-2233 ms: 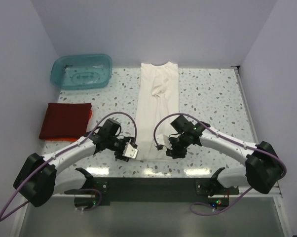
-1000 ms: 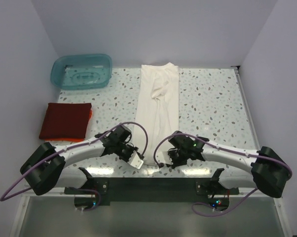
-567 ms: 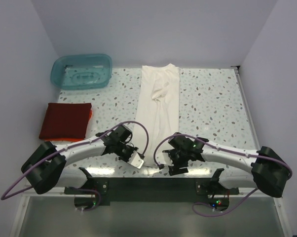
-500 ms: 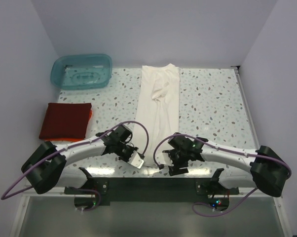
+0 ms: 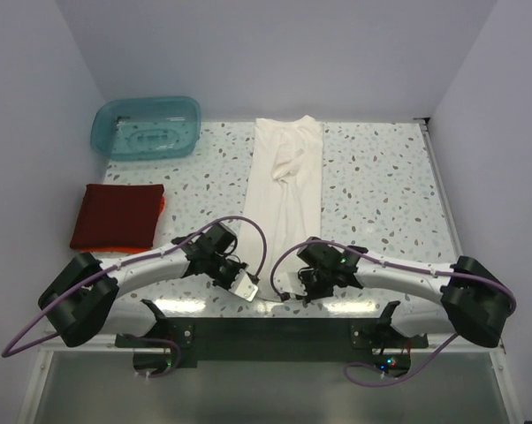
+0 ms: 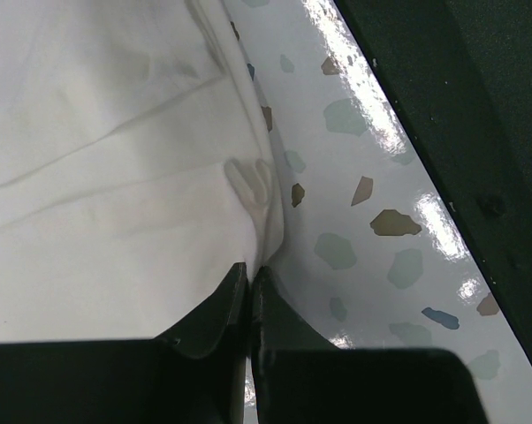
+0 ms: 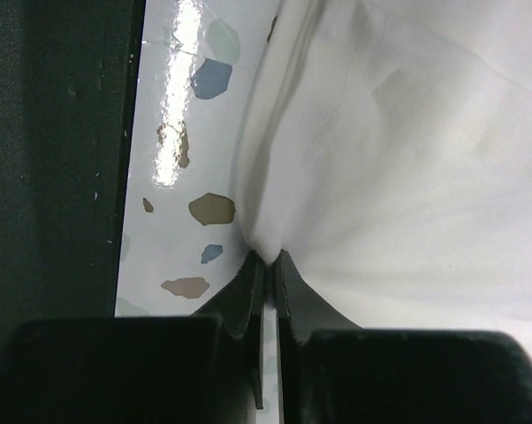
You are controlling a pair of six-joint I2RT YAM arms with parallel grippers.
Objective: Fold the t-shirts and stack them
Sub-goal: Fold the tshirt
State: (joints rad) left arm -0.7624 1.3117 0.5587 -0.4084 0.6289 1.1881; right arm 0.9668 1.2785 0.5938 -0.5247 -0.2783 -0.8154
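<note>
1. the big plain cream-white cloth t-shirt [image 5: 285, 199] is laid out as a long narrow strip down the middle of the speckled terrazzo table [image 5: 381, 177]. collar end is at the far edge, bottom end is right at the near edge.
2. the left gripper [image 5: 248, 289] is down at the near-left corner of that strip. from the left wrist cam its black fingers [image 6: 215, 309] are pressed together, with the hem bunched up right at the tips. so it's pinching the cloth corner, a small fold poking up just past the tips.
3. the right gripper [image 5: 289, 291] is doing the same at the near-right corner. in the right wrist cam the fingers [image 7: 300, 300] are squeezed together and the cloth gets pulled into a little peak between them.
4. both grippers sit low at the near edge, close to each other, with the bottom hem between them.
5. the dark red folded rectangle shirt [image 5: 116, 215] lies flat on the left side of the table, well apart from the cream one.
6. a thin orange shirt edge [image 5: 163, 205] peeks out along the red one's right side.
7. the translucent teal plastic tub [image 5: 147, 126] sits in the far-left corner, beyond the red shirt.
</note>
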